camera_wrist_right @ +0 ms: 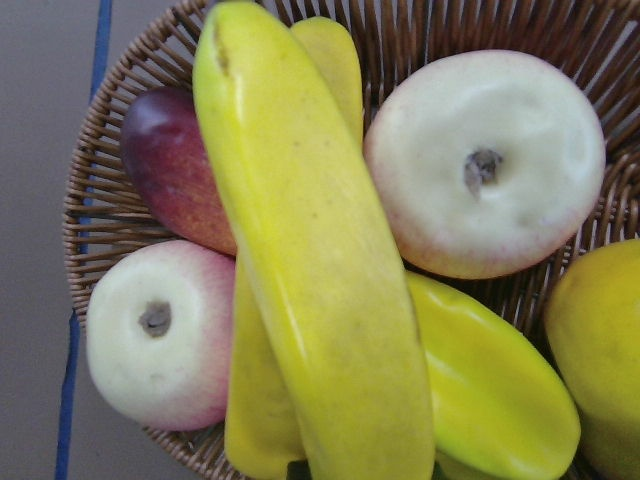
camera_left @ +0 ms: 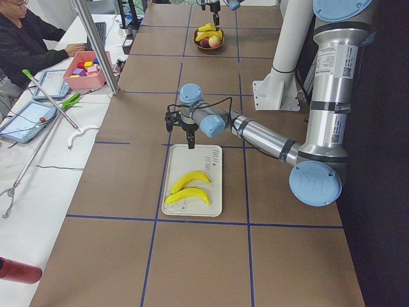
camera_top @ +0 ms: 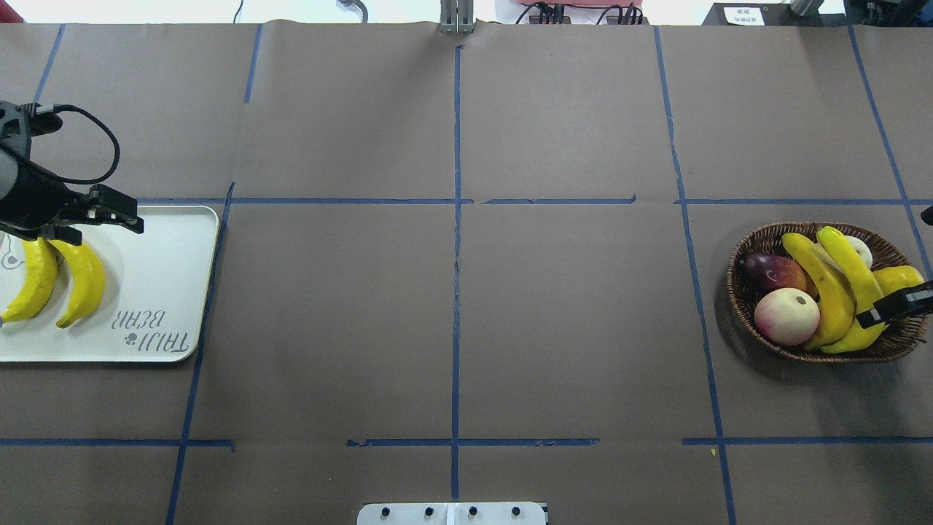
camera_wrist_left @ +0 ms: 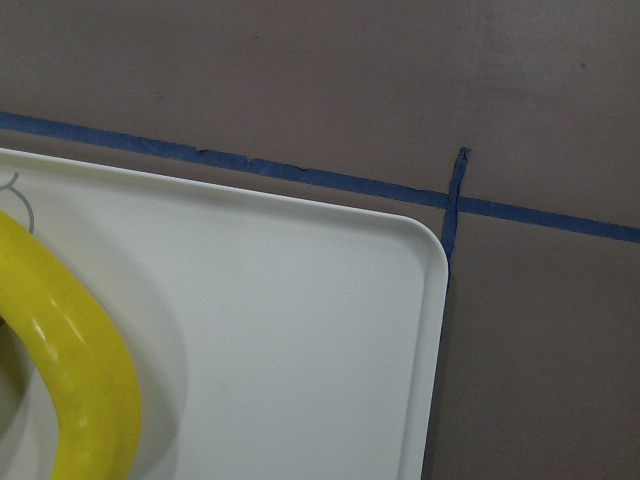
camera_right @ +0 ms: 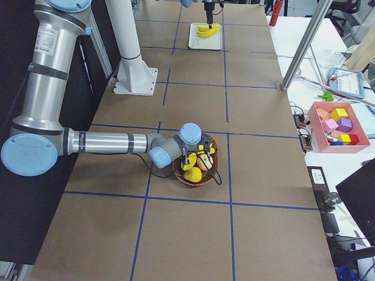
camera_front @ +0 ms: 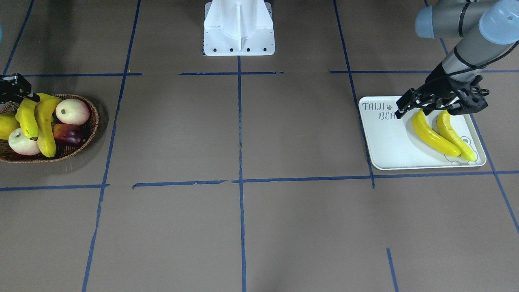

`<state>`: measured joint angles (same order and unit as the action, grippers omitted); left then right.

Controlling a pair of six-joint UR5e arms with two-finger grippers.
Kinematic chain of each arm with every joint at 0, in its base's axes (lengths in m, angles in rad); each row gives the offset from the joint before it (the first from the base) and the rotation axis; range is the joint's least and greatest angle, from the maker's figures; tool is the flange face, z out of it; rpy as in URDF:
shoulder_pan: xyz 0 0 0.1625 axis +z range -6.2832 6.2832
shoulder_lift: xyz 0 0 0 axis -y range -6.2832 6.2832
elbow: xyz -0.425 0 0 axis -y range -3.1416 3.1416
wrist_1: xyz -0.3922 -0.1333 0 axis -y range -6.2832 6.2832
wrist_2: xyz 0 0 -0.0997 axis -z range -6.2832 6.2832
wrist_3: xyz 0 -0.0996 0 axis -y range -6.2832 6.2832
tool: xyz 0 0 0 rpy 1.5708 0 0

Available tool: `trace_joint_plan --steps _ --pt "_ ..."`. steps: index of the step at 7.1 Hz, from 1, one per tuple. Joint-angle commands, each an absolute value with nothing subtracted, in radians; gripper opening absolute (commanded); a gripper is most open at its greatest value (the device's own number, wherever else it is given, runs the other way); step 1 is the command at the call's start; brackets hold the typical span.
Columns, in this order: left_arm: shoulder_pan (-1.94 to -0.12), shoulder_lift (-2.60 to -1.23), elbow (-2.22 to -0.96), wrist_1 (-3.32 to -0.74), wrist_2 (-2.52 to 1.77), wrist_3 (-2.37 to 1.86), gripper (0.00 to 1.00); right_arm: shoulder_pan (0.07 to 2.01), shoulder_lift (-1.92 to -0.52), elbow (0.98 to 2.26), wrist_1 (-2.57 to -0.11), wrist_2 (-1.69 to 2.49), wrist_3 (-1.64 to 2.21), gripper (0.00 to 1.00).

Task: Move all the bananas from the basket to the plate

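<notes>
Jaws at left gape empty over bananas [camera_front: 429,134] on the plate [camera_front: 389,150]; right jaws, over basket [camera_front: 95,125], unclear.

The left arm stretches out low, and the left end effector [camera_top: 95,222] points down with its fingers spread and empty. The right end effector [camera_top: 885,310] also points down; its finger state is unclear.

Right gripper [camera_top: 895,305] edge-cropped; jaws' gap unclear.
</notes>
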<state>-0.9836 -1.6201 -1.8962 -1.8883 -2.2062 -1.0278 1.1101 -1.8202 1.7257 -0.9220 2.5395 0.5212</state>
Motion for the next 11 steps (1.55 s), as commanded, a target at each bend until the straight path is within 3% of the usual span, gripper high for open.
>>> trace_joint_plan --steps 1,6,9,11 --pt "-0.983 -1.621 -1.896 -1.888 -2.204 -1.028 0.99 1.146 -1.857 1.724 -0.823 2.543 0.525 0.00" --pt "-0.980 -1.626 -1.901 -1.894 -2.207 -1.063 0.99 1.390 -1.856 1.758 -0.827 2.837 0.534 0.00" --pt "-0.951 -1.757 -1.891 -1.920 -2.220 -1.240 0.99 1.206 -1.537 1.753 -0.854 2.766 0.893 0.00" --pt "-0.858 -1.848 -1.853 -2.136 -2.215 -1.454 0.99 1.017 -1.320 1.759 -0.854 2.595 1.199 0.00"
